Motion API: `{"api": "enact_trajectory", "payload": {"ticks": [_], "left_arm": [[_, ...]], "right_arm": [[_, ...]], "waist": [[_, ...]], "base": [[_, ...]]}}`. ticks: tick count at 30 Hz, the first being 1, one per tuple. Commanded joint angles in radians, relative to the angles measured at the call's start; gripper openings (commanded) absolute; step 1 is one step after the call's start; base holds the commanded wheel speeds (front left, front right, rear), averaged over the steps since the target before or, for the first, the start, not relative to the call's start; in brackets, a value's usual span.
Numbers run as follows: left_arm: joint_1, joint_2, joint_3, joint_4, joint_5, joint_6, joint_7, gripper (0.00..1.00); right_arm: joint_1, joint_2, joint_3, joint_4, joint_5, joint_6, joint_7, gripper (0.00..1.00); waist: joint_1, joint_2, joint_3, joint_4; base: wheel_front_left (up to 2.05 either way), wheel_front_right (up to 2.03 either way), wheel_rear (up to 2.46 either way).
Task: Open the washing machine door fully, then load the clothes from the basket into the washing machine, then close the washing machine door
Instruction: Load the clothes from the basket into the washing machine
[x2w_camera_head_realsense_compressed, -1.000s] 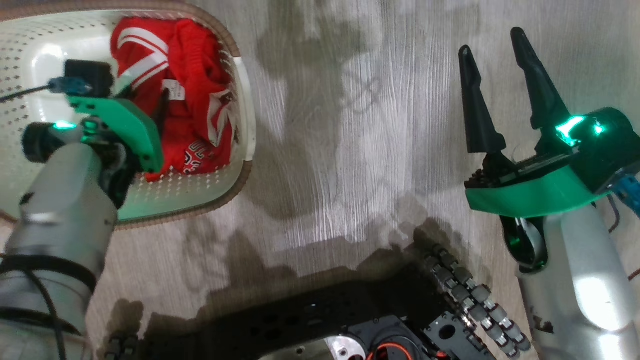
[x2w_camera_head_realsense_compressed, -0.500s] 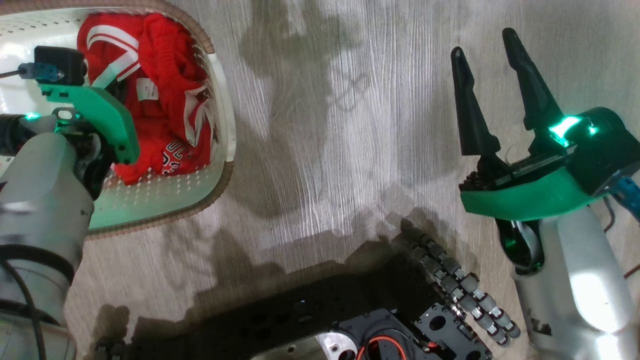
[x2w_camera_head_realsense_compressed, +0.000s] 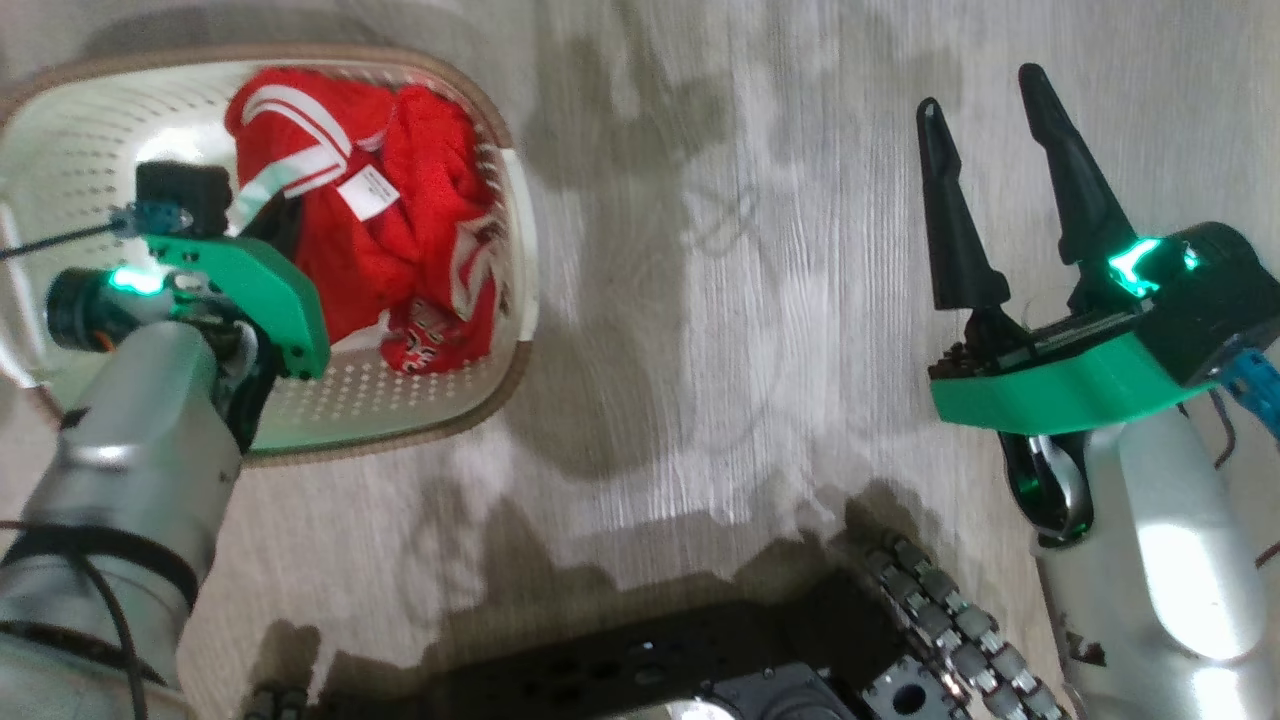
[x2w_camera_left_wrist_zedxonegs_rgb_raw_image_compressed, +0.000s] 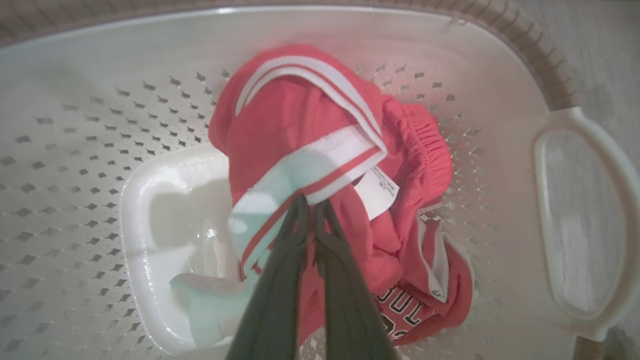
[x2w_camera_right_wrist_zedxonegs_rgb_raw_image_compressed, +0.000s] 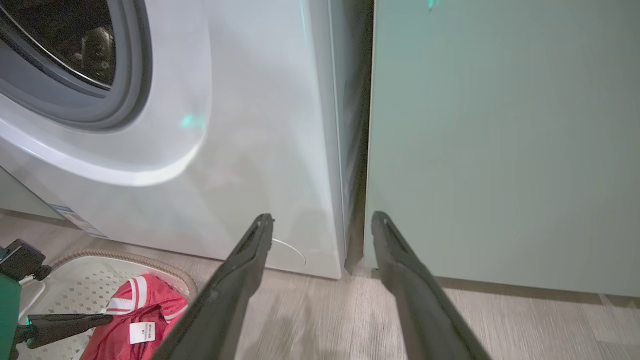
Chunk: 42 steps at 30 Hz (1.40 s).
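Left forearm (x2w_camera_head_realsense_compressed: 140, 450) angled up from lower left, left gripper (x2w_camera_left_wrist_zedxonegs_rgb_raw_image_compressed: 311, 210) with fingers pressed together, right gripper (x2w_camera_head_realsense_compressed: 980, 90) raised, fingers spread wide apart, right forearm (x2w_camera_head_realsense_compressed: 1170, 560) beneath.

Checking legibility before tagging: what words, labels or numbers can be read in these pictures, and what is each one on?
White lettering on the red clothes: partly folded under, no whole word readable.
Care tag on the same clothes: print too small to read.
Sticker low on the washing machine: too blurred to read.
Nothing can be quoted with confidence.
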Motion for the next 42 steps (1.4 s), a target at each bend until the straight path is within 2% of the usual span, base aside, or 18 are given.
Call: {"api": "enact_trajectory", "payload": {"ticks": [1,7,17,18,27,42], "left_arm": [[0.032,0.026,0.013,-0.016,0.007,0.01,-0.015,0.0],[0.095,0.026,0.052,-0.131,0.018,0.049,-0.026,0.0],[0.298,0.052,0.188,-0.493,0.094,0.14,-0.027,0.0],[0.339,0.055,0.212,-0.563,0.109,0.154,-0.027,0.0],[0.502,0.06,0.317,-0.861,0.158,0.214,-0.027,0.0],[0.69,0.102,0.36,-1.139,0.206,0.318,-0.006,0.0]], "right_arm": [[0.045,0.002,0.015,-0.021,-0.008,0.0,-0.006,1.0],[0.051,0.002,0.006,0.004,-0.018,0.0,-0.006,1.0],[0.089,0.002,-0.016,0.036,-0.041,0.0,0.008,1.0],[0.1,0.002,-0.023,0.035,-0.044,0.0,0.016,1.0],[0.154,0.002,-0.053,0.026,-0.051,0.0,0.051,1.0],[0.24,0.002,-0.068,0.01,-0.044,0.0,0.088,1.0]], "waist": [[0.0001,0.0,-0.05,0.036],[0.0001,0.0,-0.145,0.077],[0.0001,0.0,-0.32,0.136],[0.0001,0.0,-0.352,0.147],[0.0001,0.0,-0.475,0.181],[0.0001,0.0,-0.633,0.182]], "base": [[0.0,0.0,0.0],[0.0,0.0,0.0],[0.0,0.0,0.0],[0.0,0.0,0.0],[0.0,0.0,0.0],[0.0,0.0,0.0]]}}
